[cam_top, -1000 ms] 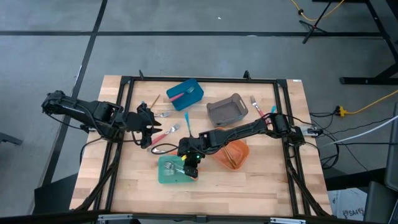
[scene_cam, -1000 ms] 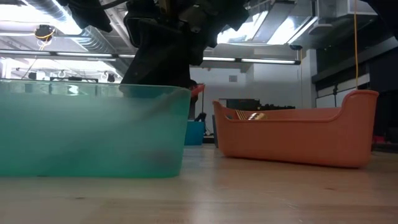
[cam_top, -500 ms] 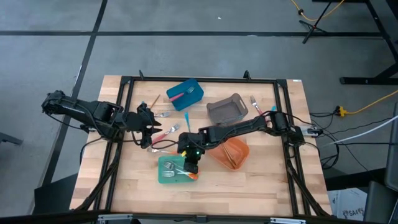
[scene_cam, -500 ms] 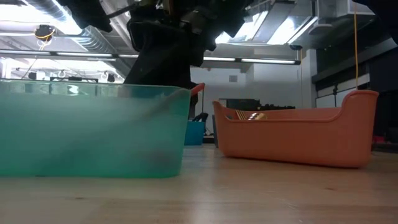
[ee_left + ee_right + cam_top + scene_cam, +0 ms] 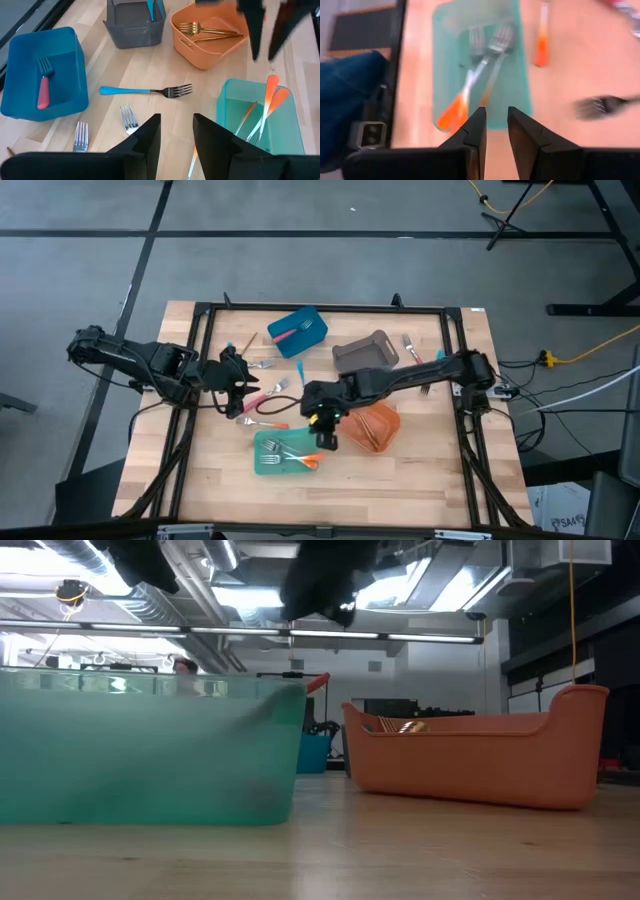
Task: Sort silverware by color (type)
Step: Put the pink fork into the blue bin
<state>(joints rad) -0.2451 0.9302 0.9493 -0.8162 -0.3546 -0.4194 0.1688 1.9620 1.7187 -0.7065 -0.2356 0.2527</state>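
Note:
My right gripper (image 5: 326, 432) hangs open and empty above the table between the teal bin (image 5: 262, 463) and the orange bin (image 5: 385, 420); it also shows in the low view (image 5: 322, 585). Three orange-handled forks (image 5: 472, 80) lie in the teal bin (image 5: 517, 90). Gold forks (image 5: 210, 31) lie in the orange bin. A pink-handled fork (image 5: 44, 85) lies in the blue bin (image 5: 297, 330). My left gripper (image 5: 240, 386) is open and empty over the loose forks at the table's left middle. A blue-handled fork (image 5: 145, 91) lies flat on the table ahead of it.
A grey bin (image 5: 365, 355) with a blue utensil (image 5: 151, 7) stands at the back. Loose forks (image 5: 129, 119) lie near my left gripper, an orange-handled one (image 5: 542, 40) beside the teal bin, more (image 5: 410, 345) at the far right. A black frame (image 5: 200, 315) rims the table.
My right gripper has risen out of the teal bin and gone toward the table's right edge, toward the orange bin. An orange-handled fork stays lying in the teal bin where the gripper was.

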